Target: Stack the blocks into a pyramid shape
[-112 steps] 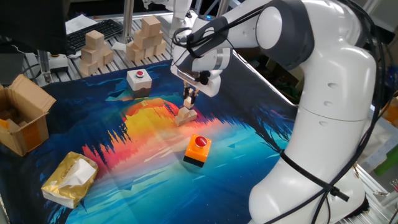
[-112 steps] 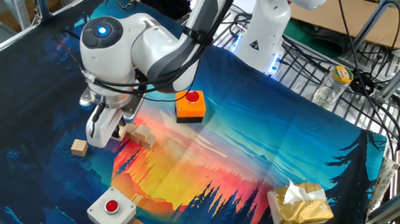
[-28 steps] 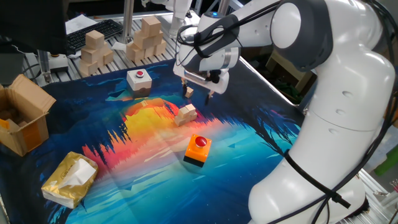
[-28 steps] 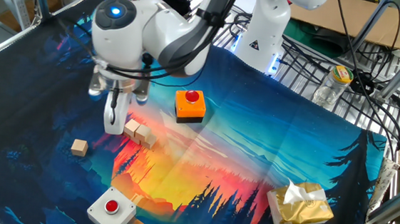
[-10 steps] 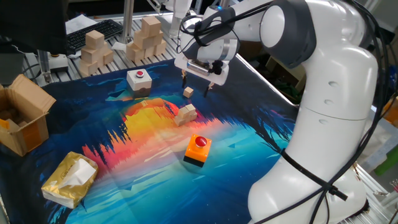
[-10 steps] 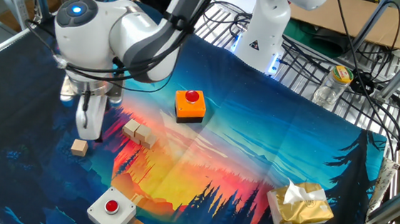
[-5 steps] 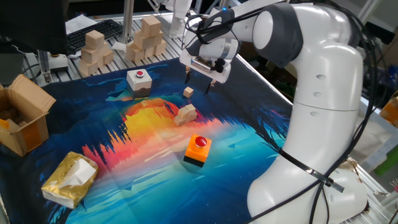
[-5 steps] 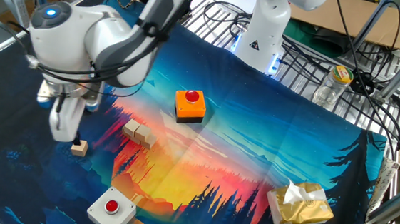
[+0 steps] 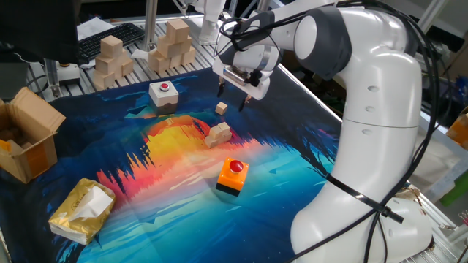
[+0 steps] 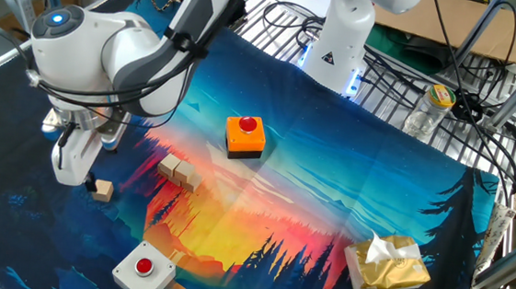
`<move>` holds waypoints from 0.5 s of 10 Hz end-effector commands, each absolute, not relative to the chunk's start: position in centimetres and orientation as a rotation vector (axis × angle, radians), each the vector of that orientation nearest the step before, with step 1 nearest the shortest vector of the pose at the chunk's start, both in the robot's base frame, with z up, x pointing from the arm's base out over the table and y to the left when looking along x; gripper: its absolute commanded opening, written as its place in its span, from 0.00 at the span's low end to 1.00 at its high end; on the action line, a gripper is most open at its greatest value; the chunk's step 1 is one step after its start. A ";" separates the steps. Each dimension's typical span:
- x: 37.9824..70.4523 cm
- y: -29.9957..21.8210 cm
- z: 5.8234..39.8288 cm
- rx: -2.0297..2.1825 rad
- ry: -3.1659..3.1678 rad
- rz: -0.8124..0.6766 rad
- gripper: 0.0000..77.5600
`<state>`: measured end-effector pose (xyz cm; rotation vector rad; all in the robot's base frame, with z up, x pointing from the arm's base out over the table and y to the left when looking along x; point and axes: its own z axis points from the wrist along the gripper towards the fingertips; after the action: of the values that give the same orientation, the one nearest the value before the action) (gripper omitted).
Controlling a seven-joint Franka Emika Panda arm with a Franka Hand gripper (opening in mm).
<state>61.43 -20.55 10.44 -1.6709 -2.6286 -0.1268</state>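
I have the gripper (image 9: 233, 97) hanging above the printed mat (image 9: 292, 157), its two fingers (image 9: 221, 91) spread apart with nothing between them. In the other fixed view the fingers (image 10: 71, 162) point down just beside a lone block (image 10: 101, 189), which sits flat on the mat and is not held; from that angle I cannot tell whether the fingers touch it. In one fixed view the same lone block (image 9: 221, 108) lies slightly below and left of the fingertips, with visible space between them.

The remaining blocks form a small cluster (image 9: 218, 134) near the middle of the mat, packed against one another; the same cluster (image 10: 176, 171) shows as a short row in the other fixed view. How many cubes it contains, and whether any sits on another, I cannot tell. The cluster and the lone block are apart.

An orange button box (image 9: 232, 175) stands nearer the mat's front, a white button box (image 9: 163, 93) toward the back. A yellow tissue pack (image 9: 82, 210) and a cardboard box (image 9: 26, 144) sit at the left edge.
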 end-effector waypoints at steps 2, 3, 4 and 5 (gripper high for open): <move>62.2 -19.9 10.5 -1.731 -2.593 -0.135 1.00; 62.3 -19.8 10.2 -1.729 -2.599 -0.136 1.00; 62.4 -19.7 9.8 -1.724 -2.606 -0.141 1.00; 62.4 -19.6 9.6 -1.716 -2.616 -0.144 1.00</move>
<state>61.93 -19.84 10.03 -1.7149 -2.6027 -0.1339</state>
